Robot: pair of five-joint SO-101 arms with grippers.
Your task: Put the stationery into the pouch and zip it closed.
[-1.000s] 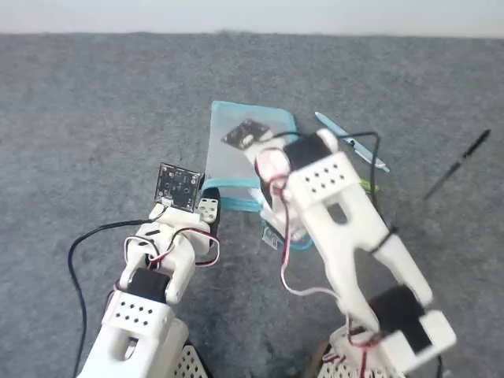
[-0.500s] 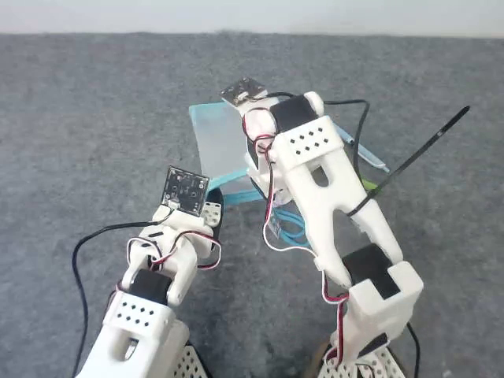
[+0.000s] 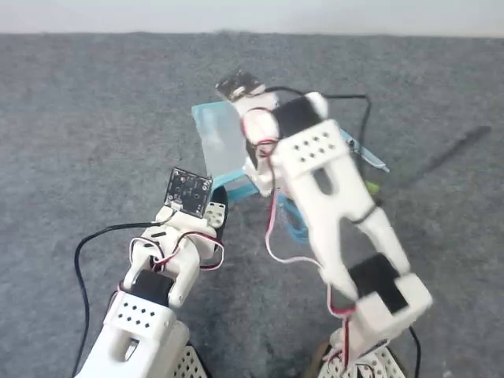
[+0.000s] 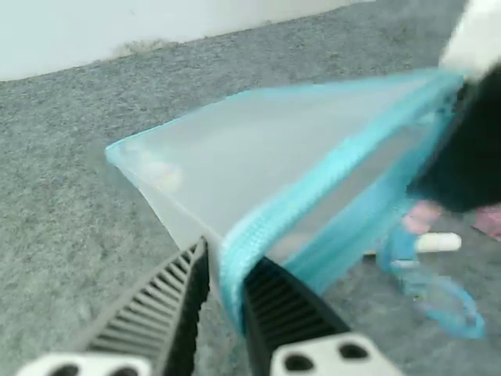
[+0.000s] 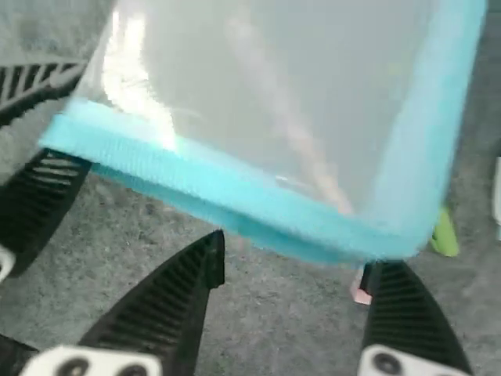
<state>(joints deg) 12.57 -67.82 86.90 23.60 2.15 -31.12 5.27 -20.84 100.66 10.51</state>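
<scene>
- The pouch [image 3: 220,142] is translucent with a blue zip band. It sits at the middle of the table, tilted, with its near zip edge raised and its far corner down towards the grey surface.
- In the left wrist view the pouch's [image 4: 258,157] blue band runs straight into the left gripper [image 4: 227,286]. The two ribbed black fingers are pinched narrow on that edge at the pouch's near left corner.
- In the high view the left gripper [image 3: 214,206] is at the pouch's near edge, and its arm comes in from the near left.
- The right gripper [image 5: 299,254] is spread wide, holding nothing. Its two fingertips stand apart just beside the near side of the zip band, one towards each end of it, and the pouch's [image 5: 274,102] clear panel lies beyond them.
- The right arm [image 3: 331,197] reaches over the right half of the pouch from the near right.
- A blue pen [image 3: 368,156] lies on the table just right of the right arm, outside the pouch.
- A small green item [image 3: 370,187] lies near the pen, on its near side, also outside the pouch.
- A thin blue loop [image 3: 295,224] lies on the table near the pouch's near right corner, under the right arm. I cannot tell what it belongs to.
- The table [image 3: 94,118] is covered in grey carpet-like fabric.
</scene>
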